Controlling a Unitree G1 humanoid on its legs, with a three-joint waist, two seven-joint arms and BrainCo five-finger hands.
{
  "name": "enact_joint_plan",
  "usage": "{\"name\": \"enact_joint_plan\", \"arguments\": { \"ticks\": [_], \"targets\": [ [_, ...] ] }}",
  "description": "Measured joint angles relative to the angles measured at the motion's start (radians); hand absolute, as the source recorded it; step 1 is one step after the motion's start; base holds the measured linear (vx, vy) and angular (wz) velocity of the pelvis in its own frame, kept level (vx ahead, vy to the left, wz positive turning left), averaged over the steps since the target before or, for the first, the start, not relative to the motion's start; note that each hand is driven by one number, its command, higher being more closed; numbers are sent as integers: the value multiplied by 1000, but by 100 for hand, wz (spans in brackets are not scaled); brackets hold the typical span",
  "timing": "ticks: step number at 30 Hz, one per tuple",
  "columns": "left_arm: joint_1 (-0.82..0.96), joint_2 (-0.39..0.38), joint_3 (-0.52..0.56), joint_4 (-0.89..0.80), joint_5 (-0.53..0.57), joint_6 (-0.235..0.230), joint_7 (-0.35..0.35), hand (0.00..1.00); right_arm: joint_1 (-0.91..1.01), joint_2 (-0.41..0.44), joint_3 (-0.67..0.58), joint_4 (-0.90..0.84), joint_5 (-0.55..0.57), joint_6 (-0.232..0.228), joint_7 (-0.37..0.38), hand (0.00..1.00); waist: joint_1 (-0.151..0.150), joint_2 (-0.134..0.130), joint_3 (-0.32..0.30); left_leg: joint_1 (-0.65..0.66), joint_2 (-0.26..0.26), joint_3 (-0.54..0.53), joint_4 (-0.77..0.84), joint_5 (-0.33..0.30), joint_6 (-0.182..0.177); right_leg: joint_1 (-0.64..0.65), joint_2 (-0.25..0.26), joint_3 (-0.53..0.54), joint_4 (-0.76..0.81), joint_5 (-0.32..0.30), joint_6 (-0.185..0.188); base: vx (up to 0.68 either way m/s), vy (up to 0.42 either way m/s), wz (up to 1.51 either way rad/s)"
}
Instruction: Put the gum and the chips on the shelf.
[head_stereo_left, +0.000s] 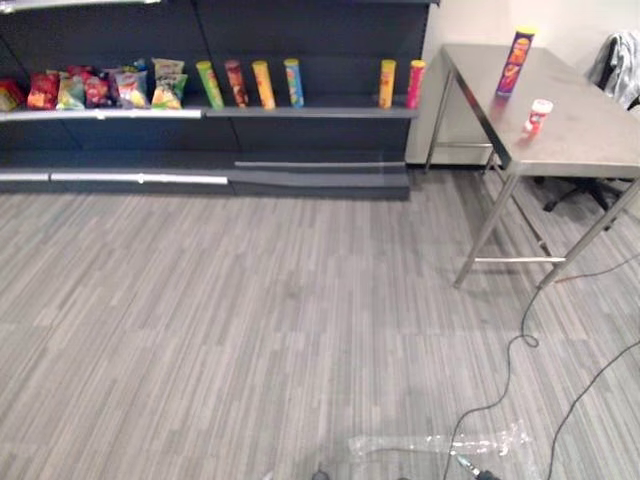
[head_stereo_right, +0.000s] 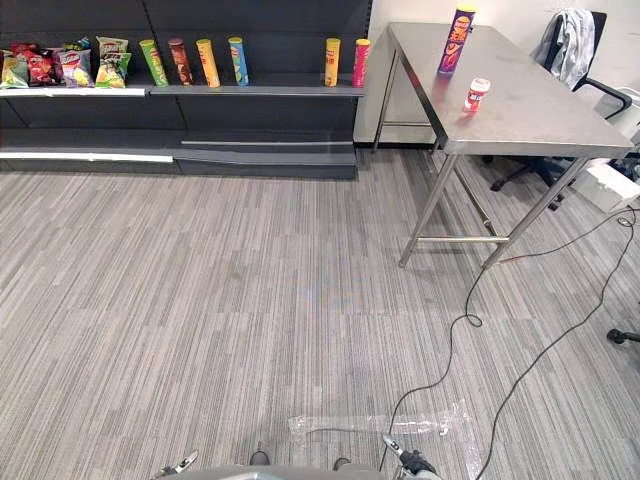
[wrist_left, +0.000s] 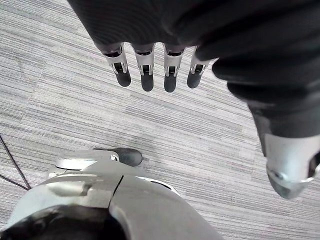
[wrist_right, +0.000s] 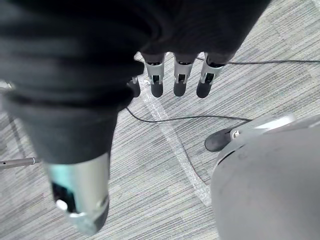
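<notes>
Left eye view takes in a grey striped carpet floor (head_stereo_left: 250, 320) running from near to far; along the far left stands a dark metal shelving unit (head_stereo_left: 320, 40), and at the far right a brushed-steel table on thin legs (head_stereo_left: 590, 130); behind the table sits a black office chair with a grey garment (head_stereo_right: 572, 40) draped over its back.

The left hand (wrist_left: 146, 67) hangs over the carpet with its fingers loosely straight in a row, slightly apart, thumb (wrist_left: 290, 170) held off to one side, nothing in its grasp; the right hand (wrist_right: 180, 75) hangs likewise over the floor, fingers relaxed and empty, thumb (wrist_right: 82, 200) apart from them.

A tall purple chips tube with a yellow lid (head_stereo_left: 516, 62) stands upright at the far end of the table; the small red-and-white gum tub (head_stereo_left: 538, 116) stands upright nearer, just right of the tube and apart from it; both are well apart from either hand.

On the shelf, a row of coloured chips tubes (head_stereo_left: 264, 84) stands right of a cluster of bright snack bags (head_stereo_left: 110, 88); a clear plastic strip (head_stereo_right: 380, 425) lies on the near floor.
</notes>
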Motion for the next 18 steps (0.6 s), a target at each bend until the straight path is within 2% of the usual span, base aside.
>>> {"name": "enact_joint_plan", "arguments": {
  "ticks": [8, 14, 18],
  "targets": [
    [0, -4, 13, 1, -2, 0, 1, 0, -3, -2, -1, -1, 0, 1, 0, 0, 2, 3, 16, 14, 1, 30, 0, -3, 0, -2, 6, 29, 3, 2, 2, -23, -10, -11],
    [-6, -14, 89, -5, -11, 0, 0, 0, -16, 2, -24, -2, 0, 2, 5, 0, 9, -2, 50, -10, 2, 47, 15, -6, 5, -49, -2, 43, 54, -1, 2, -16, 5, -8],
    [-17, -25, 110, -19, -10, 1, 0, 0, 2, 12, -53, -10, 4, 4, 6, 0, 33, -8, 73, -40, -3, 49, 113, -63, 17, -57, -20, 45, 106, -29, 10, -33, 28, 0]
  ]
}}
